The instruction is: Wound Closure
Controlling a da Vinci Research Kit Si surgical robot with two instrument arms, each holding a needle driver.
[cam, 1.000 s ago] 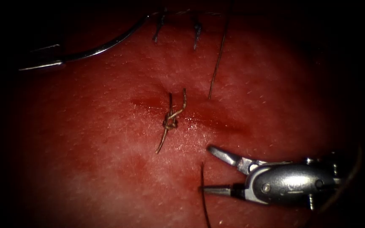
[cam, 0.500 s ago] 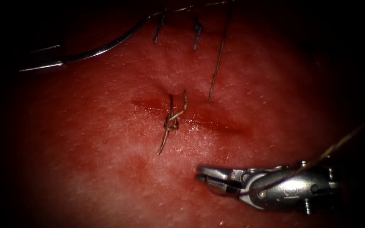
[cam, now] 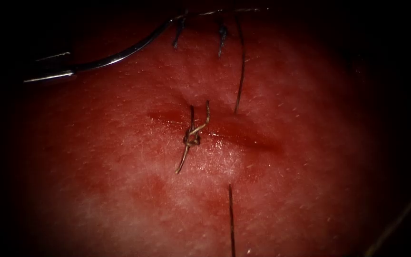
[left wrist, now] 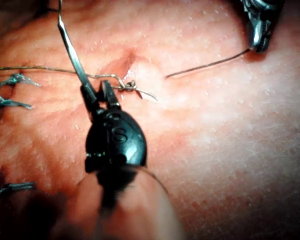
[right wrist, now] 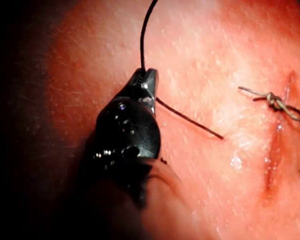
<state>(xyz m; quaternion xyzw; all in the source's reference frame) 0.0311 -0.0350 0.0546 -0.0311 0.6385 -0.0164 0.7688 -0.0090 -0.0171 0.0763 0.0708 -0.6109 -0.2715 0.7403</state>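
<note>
Left wrist view, left hand (left wrist: 97,92) gripping needle (left wrist: 72,50) mid-curve

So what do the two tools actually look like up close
The left tool has two slim, tapered dark metal jaws on a glossy, rounded black wrist housing with faint raised lettering, narrowing back into its shaft. The right tool looks alike: short pointed jaws with bright metal edges, and a shiny black bulbous housing dotted with small highlights. No cables show on either.
</note>
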